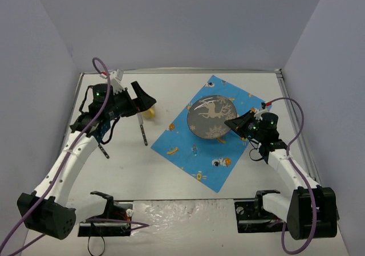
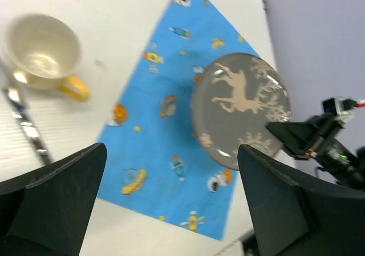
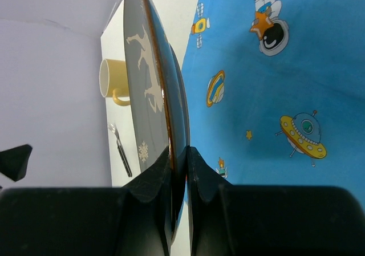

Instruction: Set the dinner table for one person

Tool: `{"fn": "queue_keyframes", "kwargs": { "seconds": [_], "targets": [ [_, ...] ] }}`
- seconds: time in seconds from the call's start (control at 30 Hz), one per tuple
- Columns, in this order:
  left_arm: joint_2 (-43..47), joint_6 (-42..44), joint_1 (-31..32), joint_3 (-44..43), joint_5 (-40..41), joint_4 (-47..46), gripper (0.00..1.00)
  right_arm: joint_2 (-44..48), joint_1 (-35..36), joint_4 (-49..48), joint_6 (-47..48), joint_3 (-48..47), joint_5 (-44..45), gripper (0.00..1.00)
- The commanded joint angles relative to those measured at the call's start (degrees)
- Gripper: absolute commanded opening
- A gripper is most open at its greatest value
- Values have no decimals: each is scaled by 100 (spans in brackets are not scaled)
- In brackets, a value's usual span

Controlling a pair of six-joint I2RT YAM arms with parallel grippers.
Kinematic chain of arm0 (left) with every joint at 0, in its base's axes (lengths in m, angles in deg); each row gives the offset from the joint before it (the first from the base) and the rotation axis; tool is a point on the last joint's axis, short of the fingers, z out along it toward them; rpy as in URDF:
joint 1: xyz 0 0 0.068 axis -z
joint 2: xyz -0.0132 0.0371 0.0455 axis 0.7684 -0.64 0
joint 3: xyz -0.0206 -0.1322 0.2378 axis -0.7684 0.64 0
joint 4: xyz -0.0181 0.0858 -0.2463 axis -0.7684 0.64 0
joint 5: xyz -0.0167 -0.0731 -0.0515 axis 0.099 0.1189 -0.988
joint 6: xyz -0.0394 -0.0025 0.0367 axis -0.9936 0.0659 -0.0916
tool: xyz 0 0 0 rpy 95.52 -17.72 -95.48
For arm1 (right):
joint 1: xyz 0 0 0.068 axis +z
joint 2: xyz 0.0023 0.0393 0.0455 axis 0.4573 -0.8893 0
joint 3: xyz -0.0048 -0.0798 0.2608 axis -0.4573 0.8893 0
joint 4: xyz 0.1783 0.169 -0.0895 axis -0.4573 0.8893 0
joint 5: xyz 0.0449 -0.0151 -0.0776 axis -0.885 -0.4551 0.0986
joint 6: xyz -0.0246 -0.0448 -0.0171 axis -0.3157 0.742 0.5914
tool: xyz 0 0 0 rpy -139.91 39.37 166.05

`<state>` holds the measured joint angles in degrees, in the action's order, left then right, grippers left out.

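We count one plate, one mug, one cloth and two utensils on the white desk (image 1: 171,179), which fills the floor of the enclosure from wall to wall.

The blue cartoon-printed cloth (image 1: 197,156) lies turned like a diamond, right of the desk's middle. One corner points to the far edge and another to the near edge.

The grey plate (image 1: 210,114), marked with a pale reindeer and snowflakes, sits over the far half of the cloth. The right gripper (image 3: 178,151) grasps it: its two fingers pinch the rim on the side toward the desk's right edge, one on each face. The right wrist view shows the plate nearly edge-on, so it is tilted and not lying flat. We cannot tell whether its lower edge touches the cloth.

The left gripper (image 2: 171,151) is released, its fingers spread wide with nothing between them. It hangs above the far-left part of the desk, apart from every object.

The yellow mug (image 1: 149,113) stands upright on bare desk to the left of the cloth, its mouth up and its inside pale. The long utensil (image 1: 142,132) lies just on the near side of the mug, its dark handle toward the near edge. The second utensil (image 1: 103,151) lies close to the left edge, partly hidden under the left arm, well apart from the first.
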<state>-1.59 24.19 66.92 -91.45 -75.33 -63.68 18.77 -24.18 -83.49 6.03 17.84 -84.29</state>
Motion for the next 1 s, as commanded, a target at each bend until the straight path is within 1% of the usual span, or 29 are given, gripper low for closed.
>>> {"fn": "queue_keyframes", "kwargs": {
  "seconds": [0.0, 0.07, 0.2, 0.23, 0.3, 0.47, 0.67, 0.97],
  "targets": [
    [449, 1838, -366, -681, 1354, 1670, 97, 55, -214, -1476, -324, 2, -485, 0],
    [634, 2077, -544, -606, 1634, 1767, 97, -104, -245, -1593, -262, 15, -498, 0],
    [1031, 2402, -981, -46, 2048, 1643, 97, -538, -268, -1905, -164, 34, -606, 0],
    [1093, 2420, -1026, 82, 2108, 1592, 97, -598, -415, -1951, -138, 34, -624, 0],
    [1285, 2380, -1062, 442, 2430, 1393, 97, -872, -483, -2028, -55, -6, -690, 0],
    [1601, 2295, -1108, 1225, 2859, 824, 97, -1253, -584, -2259, 19, -24, -818, 0],
    [1645, 2331, -1187, 1332, 3071, 792, 97, -1811, -602, -2718, 18, -51, -1042, 0],
    [1634, 2342, -1188, 1386, 3071, 814, 97, -2282, -602, -2951, 138, -205, -1060, 0]
  ]
}}
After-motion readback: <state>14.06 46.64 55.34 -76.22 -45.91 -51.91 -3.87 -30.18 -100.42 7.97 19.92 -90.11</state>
